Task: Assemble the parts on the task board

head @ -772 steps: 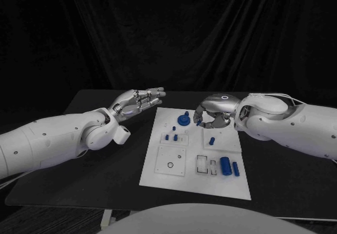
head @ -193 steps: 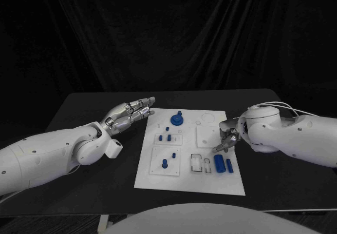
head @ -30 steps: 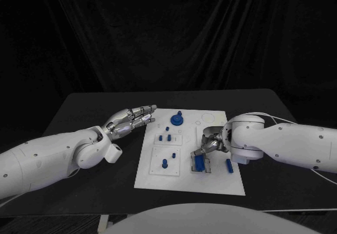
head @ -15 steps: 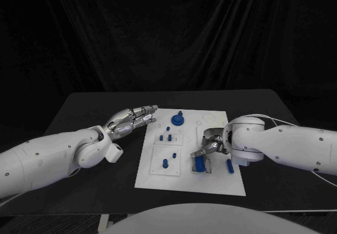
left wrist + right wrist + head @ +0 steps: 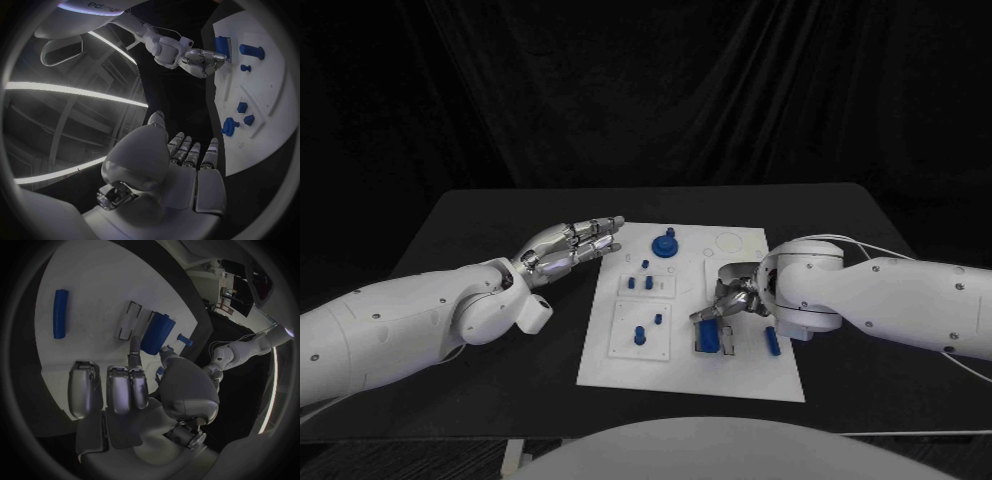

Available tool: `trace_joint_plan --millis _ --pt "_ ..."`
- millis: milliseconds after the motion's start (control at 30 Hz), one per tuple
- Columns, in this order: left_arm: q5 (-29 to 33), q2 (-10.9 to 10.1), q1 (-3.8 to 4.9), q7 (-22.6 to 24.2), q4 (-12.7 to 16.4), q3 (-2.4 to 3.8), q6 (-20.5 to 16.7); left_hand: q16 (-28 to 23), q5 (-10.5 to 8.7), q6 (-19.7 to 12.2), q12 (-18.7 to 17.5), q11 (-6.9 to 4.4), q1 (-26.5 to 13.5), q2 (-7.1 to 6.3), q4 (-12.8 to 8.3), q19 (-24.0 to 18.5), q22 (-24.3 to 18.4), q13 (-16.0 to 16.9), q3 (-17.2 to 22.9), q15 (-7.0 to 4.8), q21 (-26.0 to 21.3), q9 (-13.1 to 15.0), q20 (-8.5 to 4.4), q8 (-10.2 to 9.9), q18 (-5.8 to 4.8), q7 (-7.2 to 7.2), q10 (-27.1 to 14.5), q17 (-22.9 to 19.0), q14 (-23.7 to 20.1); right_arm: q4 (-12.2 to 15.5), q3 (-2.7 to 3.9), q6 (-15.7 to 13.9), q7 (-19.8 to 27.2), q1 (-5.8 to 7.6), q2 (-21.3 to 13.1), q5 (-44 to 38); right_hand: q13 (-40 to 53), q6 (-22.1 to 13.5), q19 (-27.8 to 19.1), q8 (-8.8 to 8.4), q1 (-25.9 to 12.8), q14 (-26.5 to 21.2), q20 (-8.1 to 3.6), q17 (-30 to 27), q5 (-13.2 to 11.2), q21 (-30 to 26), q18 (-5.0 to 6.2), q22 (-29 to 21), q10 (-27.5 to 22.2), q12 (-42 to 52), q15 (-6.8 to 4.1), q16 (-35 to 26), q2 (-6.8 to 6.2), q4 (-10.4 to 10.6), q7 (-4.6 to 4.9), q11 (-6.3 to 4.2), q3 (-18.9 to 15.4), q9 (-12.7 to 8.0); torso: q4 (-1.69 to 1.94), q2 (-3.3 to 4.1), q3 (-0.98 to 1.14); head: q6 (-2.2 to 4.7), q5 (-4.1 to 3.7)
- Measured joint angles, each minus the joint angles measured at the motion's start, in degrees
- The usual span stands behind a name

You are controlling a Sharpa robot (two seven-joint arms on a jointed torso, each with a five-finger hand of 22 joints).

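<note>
The white task board (image 5: 678, 372) lies mid-table. My right hand (image 5: 733, 303) hangs over its near right part. Thumb and a fingertip (image 5: 133, 346) pinch the end of a thick blue cylinder (image 5: 710, 339), which lies at the rectangular slot (image 5: 129, 320); the cylinder (image 5: 157, 332) also appears in the right wrist view. A thin blue bar (image 5: 770, 341) lies just right of it. My left hand (image 5: 571, 243) hovers open, fingers together, at the board's far left corner. The left wrist view shows that hand (image 5: 181, 167), the right hand (image 5: 199, 55) and the cylinder (image 5: 223, 46).
A blue knob piece (image 5: 666, 243) stands at the board's far end. Small blue pegs (image 5: 646, 284) stand in the middle left block, and two more (image 5: 645, 329) in the near left block. Black table (image 5: 473, 290) surrounds the board.
Since 6.4 s ago the right hand has carried the cylinder left from beside the bar to the slot. In the last second it has only settled slightly. The left hand has hardly moved.
</note>
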Motion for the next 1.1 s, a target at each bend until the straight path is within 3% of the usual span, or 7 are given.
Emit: trace_joint_plan --millis 133,433,633,933,1033,1067,1100 --pt "0.00 -0.01 0.00 -0.08 0.00 0.00 0.05 0.00 0.00 0.20 0.00 0.36 0.00 0.00 0.00 0.00 0.00 0.00 0.00 0.00 0.00 0.00 0.00 0.00 0.00 0.20 -0.05 0.00 0.00 -0.02 0.00 0.00 0.00 -0.02 -0.01 -0.10 0.00 0.00 0.00 0.00 -0.02 0.00 0.00 0.00 -1.16 0.00 0.00 0.00 0.00 0.00 0.00 0.00 -0.01 0.47 0.00 0.00 -0.46 0.03 0.00 0.00 0.00 0.00 0.01" --pt "0.00 0.01 -0.03 -0.32 -0.02 0.00 0.20 0.00 0.00 0.20 -0.01 0.36 0.00 0.00 0.00 0.00 0.00 -0.01 0.00 0.00 0.00 -0.01 0.00 0.00 0.01 0.20 -0.06 0.00 0.00 0.13 0.00 -0.28 0.00 -0.05 -0.44 -0.19 0.00 0.00 0.00 -0.24 -1.52 0.00 0.00 0.00 -7.33 0.00 0.00 0.00 0.00 0.00 0.00 0.00 -0.56 2.94 0.00 0.00 -2.94 0.27 0.00 0.01 0.01 0.00 0.03" --pt "0.00 0.02 -0.06 -0.53 -0.04 0.00 0.31 0.00 0.05 0.20 0.06 0.36 0.00 0.00 0.00 0.00 0.00 0.04 0.00 0.00 0.00 -0.01 0.00 0.00 0.00 0.20 -0.06 0.00 0.00 0.76 0.00 -1.90 0.09 -0.06 -1.46 -0.22 0.00 0.20 0.00 -0.46 -4.14 0.00 0.00 0.00 -7.55 0.00 -0.01 0.04 0.00 0.00 0.00 0.00 -0.40 3.28 0.20 0.00 -5.92 0.43 -0.01 0.00 0.01 0.00 0.07" --pt "0.00 -0.24 -0.09 -0.73 0.04 0.00 0.47 0.00 0.22 0.41 0.61 0.54 0.23 0.23 0.00 0.00 0.02 0.09 0.00 0.20 0.00 -0.01 0.00 0.00 0.00 -0.01 0.13 0.00 -0.20 4.44 -0.05 -7.58 2.07 0.37 -6.59 -0.25 -0.01 0.41 0.00 -0.46 -5.80 0.00 0.00 0.00 -7.55 1.19 -0.01 0.04 0.00 0.00 0.00 0.50 0.83 3.25 0.00 0.00 -9.09 0.72 -0.04 -0.01 0.01 0.00 0.38" --pt "0.00 -0.30 -0.10 -0.74 0.04 0.00 0.47 0.00 0.22 0.41 0.88 0.54 0.23 0.23 0.00 0.00 0.04 0.09 0.00 0.20 0.00 -0.02 0.00 0.00 0.00 0.00 0.13 0.00 -0.20 5.35 -0.06 -8.62 2.92 1.67 -8.47 -0.24 0.03 0.34 0.00 -1.02 -4.81 0.00 0.00 0.00 -4.85 1.94 -0.01 0.04 0.00 0.00 0.00 0.67 1.73 2.98 0.07 0.00 -9.82 0.53 -0.04 -0.01 0.01 0.00 0.42" --pt "0.00 -0.31 -0.10 -0.74 0.04 0.00 0.47 0.00 0.22 0.41 0.88 0.54 0.23 0.23 0.00 0.00 0.04 0.09 0.00 0.20 0.00 -0.02 0.00 0.00 0.00 -0.01 0.13 0.00 -0.20 5.63 -0.01 -8.83 3.17 2.27 -9.17 -0.21 0.04 -0.03 0.00 -1.49 -3.45 0.00 0.00 0.00 -2.12 2.05 -0.01 0.04 -0.02 0.00 0.00 0.67 2.17 2.74 0.44 0.02 -10.06 0.07 -0.05 -0.02 0.01 0.00 0.39" --pt "0.00 -0.31 -0.10 -0.74 0.04 0.00 0.47 0.02 0.22 0.41 0.88 0.54 0.23 0.23 0.00 0.00 0.04 0.09 0.00 0.23 0.00 -0.02 0.00 0.00 0.00 -0.01 0.13 0.00 -0.17 5.81 0.04 -8.89 3.30 2.70 -9.64 -0.19 0.04 -0.79 -0.12 -2.35 -0.80 -0.01 0.12 0.00 2.38 2.23 -0.01 0.04 -0.10 0.00 0.21 0.67 2.25 1.96 0.74 0.55 -10.11 -0.89 -0.05 -0.02 0.01 0.00 0.34"
